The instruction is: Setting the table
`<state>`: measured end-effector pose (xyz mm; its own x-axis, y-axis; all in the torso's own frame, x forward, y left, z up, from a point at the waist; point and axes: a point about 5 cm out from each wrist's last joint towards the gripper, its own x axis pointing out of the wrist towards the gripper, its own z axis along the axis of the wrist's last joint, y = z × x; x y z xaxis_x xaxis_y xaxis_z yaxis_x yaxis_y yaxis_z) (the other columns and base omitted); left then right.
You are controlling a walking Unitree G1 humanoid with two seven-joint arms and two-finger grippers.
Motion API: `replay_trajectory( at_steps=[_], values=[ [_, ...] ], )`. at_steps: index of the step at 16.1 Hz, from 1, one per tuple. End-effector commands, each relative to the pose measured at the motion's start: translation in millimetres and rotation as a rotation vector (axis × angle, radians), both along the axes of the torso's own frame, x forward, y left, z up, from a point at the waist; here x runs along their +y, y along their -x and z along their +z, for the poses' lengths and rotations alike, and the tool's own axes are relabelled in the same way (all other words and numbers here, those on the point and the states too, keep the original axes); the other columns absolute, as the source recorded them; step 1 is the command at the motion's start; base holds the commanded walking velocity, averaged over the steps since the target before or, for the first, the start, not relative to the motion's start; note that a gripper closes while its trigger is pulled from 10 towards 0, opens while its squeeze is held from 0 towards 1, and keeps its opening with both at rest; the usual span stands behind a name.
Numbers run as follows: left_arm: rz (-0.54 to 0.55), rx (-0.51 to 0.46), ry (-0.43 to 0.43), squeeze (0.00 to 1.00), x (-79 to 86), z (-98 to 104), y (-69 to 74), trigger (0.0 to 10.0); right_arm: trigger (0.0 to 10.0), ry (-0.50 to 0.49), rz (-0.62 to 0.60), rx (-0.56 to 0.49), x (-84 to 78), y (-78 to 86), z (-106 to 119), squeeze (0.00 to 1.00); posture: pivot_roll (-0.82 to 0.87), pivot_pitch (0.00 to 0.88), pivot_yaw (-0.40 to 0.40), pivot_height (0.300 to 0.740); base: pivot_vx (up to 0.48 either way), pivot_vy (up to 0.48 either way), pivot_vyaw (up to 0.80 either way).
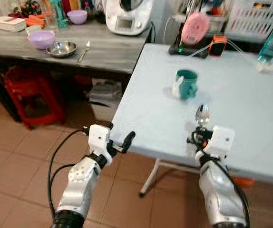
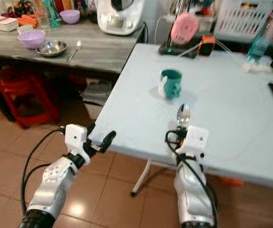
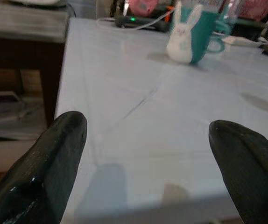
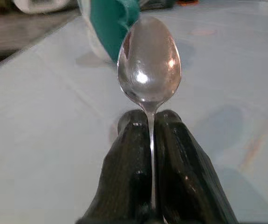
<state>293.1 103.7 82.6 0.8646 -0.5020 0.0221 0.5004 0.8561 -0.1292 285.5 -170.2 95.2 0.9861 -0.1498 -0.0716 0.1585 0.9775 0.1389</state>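
Right end effector (image 4: 150, 126) grasps a spoon (image 4: 149, 65) just before the teal mug (image 1: 187, 83); left end effector (image 1: 120, 142) released at the bench (image 1: 250, 123) edge.

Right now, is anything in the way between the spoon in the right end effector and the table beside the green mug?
Nothing visible. The right end effector holds the spoon over bare table, with the green mug just beyond it and clear surface between them.

Both arms were silver metal with rounded shells, each topped by a boxy white wrist block. Black cables looped out along the left arm (image 1: 79, 183) and bunched up near the right arm (image 1: 219, 190) wrist. Long, glossy black fingers (image 3: 50, 163) too.
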Motion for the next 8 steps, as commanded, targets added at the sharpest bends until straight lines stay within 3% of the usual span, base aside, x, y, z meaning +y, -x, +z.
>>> replay_trajectory(
  at_steps=[1, 8],
  values=[
    [-0.003, -0.002, -0.015, 0.0, -0.1, -0.5, -0.3, 10.0, 10.0, -0.001, -0.016, -0.011, -1.4, 0.2, 2.6, 0.0, -0.1, 0.0, 0.003, 0.74, 0.0, 0.446, 0.0],
    [-0.001, -0.007, -0.012, 0.0, -1.2, -0.2, -2.1, 10.0, 10.0, -0.004, -0.03, -0.029, -1.8, -2.7, 6.3, 0.0, -0.1, 0.0, 0.007, 0.74, 0.0, 0.454, 0.0]
  ],
)
